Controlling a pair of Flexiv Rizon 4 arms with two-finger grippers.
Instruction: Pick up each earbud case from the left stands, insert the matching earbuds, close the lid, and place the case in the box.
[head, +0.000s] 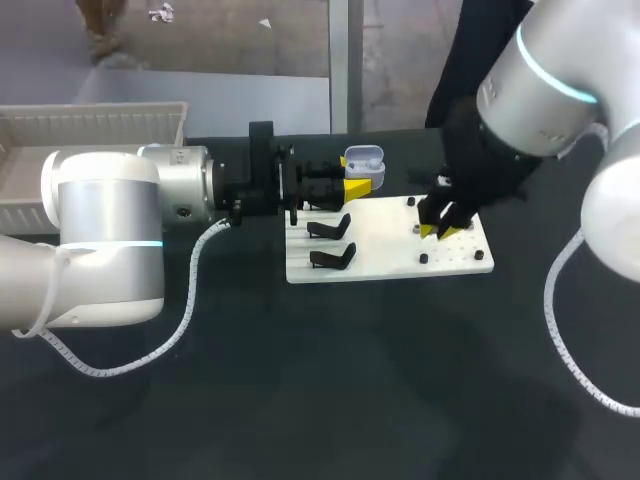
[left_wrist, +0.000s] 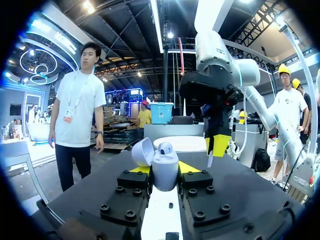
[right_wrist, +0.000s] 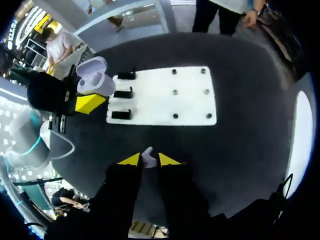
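Observation:
My left gripper (head: 352, 173) is shut on a pale lavender earbud case (head: 364, 158) and holds it above the far left corner of the white board (head: 400, 262). In the left wrist view the case (left_wrist: 165, 170) stands upright between the yellow tips, its lid (left_wrist: 142, 151) swung open and one white earbud (left_wrist: 166, 148) seated inside. My right gripper (head: 443, 230) hangs over the board's right part. The right wrist view shows that gripper (right_wrist: 148, 160) shut on a small white earbud (right_wrist: 148, 156), well apart from the case (right_wrist: 94, 80).
Three empty black stands (head: 329, 228) (head: 333, 258) sit on the board's left side, and small black pegs (head: 423, 258) dot its right side. A white bin (head: 90, 125) stands at the table's far left. Dark bare tabletop (head: 330, 380) lies in front of the board.

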